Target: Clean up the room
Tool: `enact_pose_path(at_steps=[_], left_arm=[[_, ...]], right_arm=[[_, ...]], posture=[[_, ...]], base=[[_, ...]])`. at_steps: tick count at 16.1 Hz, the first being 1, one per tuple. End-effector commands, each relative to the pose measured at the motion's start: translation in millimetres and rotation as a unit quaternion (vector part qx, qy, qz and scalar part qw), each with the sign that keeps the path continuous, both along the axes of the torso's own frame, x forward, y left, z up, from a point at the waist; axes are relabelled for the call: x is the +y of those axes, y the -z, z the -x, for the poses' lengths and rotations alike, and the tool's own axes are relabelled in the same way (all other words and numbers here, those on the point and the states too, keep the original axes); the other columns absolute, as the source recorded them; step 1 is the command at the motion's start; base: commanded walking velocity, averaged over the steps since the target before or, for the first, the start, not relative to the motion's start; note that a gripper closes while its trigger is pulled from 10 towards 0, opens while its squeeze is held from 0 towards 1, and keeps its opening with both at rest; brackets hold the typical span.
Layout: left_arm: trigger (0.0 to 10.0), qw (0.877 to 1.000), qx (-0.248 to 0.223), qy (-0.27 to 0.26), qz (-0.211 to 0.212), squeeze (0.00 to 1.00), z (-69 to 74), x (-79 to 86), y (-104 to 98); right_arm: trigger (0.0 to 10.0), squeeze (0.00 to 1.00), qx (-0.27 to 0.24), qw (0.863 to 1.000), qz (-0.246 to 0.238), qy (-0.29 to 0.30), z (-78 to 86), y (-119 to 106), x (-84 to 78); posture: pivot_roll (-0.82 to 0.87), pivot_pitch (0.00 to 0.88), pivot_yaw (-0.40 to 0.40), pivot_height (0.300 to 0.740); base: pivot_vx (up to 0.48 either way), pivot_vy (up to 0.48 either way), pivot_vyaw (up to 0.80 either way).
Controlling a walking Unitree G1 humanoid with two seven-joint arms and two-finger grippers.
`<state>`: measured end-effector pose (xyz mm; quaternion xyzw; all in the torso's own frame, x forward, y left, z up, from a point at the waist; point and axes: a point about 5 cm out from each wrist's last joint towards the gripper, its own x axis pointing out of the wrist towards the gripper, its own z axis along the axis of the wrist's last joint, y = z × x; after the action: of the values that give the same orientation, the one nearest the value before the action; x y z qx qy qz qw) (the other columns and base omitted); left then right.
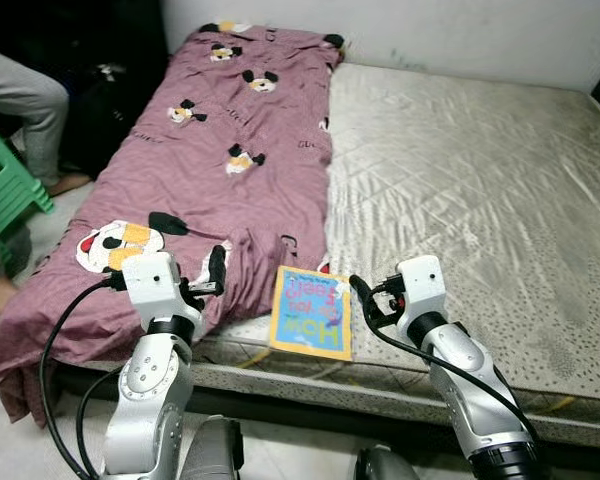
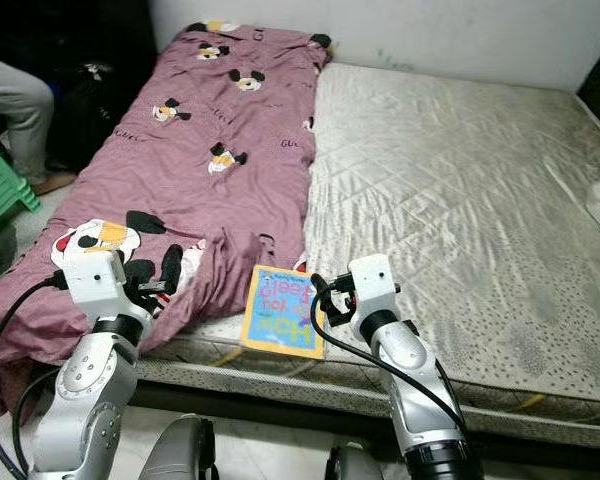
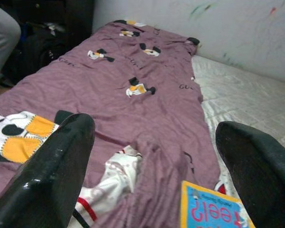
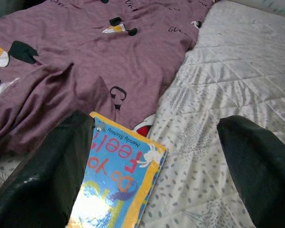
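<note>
Left eye view: picture book (image 1: 312, 309) flat at the mattress's (image 1: 480, 190) near edge, top corner touching the purple blanket (image 1: 230, 150), probably dropped rather than stowed. Long axis from edge toward wall; title upside down to the robot, foot of cover pointing away. Right pincer (image 1: 363, 298) just beside its right side, wide apart, empty, seemingly lined up for a grasp. Left pincer (image 1: 212, 272) over bunched blanket, likewise wide, empty. Person's legs (image 1: 25, 100) beside green stool (image 1: 5, 180).

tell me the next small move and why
Probably ease the right hand forward and leftward onto the book. The book lies flat at the mattress edge beside the blanket, just left of that hand, whose fingers are open with nothing held.
</note>
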<state>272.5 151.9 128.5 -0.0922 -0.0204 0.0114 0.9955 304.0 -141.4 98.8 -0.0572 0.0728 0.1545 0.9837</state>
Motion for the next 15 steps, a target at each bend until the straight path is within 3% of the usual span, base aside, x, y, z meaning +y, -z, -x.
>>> enact_pose_path(at_steps=[1,9,15], left_arm=[[10.0,1.000,-0.002,0.004,0.004,0.00,0.7,-3.6,-0.1],[10.0,1.000,0.012,-0.007,0.002,0.00,0.6,-3.7,3.7],[10.0,1.000,0.017,-0.010,0.001,0.00,3.4,-2.8,5.1]], right_arm=[[10.0,0.00,0.007,1.000,0.005,0.008,0.0,3.8,-5.4],[10.0,0.00,0.012,1.000,0.008,0.014,-0.1,5.6,-7.5],[10.0,0.00,0.018,1.000,0.004,0.015,3.3,8.1,-7.8]], posture=[[0.01,0.092,-0.052,0.651],[0.00,0.105,-0.052,0.651],[0.01,0.131,-0.047,0.596]], base=[[0.266,0.000,0.00],[0.000,0.000,0.00],[0.000,0.000,0.00]])
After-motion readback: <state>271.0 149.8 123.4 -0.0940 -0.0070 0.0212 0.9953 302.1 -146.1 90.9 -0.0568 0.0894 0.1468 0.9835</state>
